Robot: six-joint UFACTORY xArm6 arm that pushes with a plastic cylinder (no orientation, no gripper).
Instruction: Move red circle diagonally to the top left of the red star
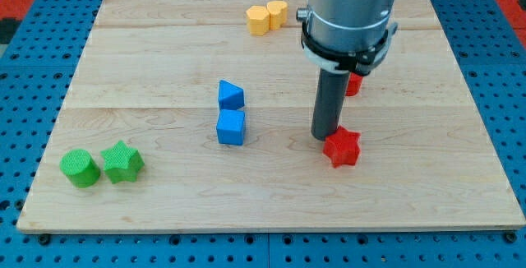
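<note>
Wooden board (164, 54) on blue pegboard, no claw on this rig, just my tip (325, 136) touching the red star's (342, 147) upper left, w/ the red circle (353, 84) half hidden behind the rod above the star, so imo any careless shove knocks the star instead.

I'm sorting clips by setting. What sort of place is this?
Likely a robotics lab bench: a wooden board lies on a blue perforated base, small coloured blocks such as the red star are scattered on it, and my tip rests just left of that star.
</note>
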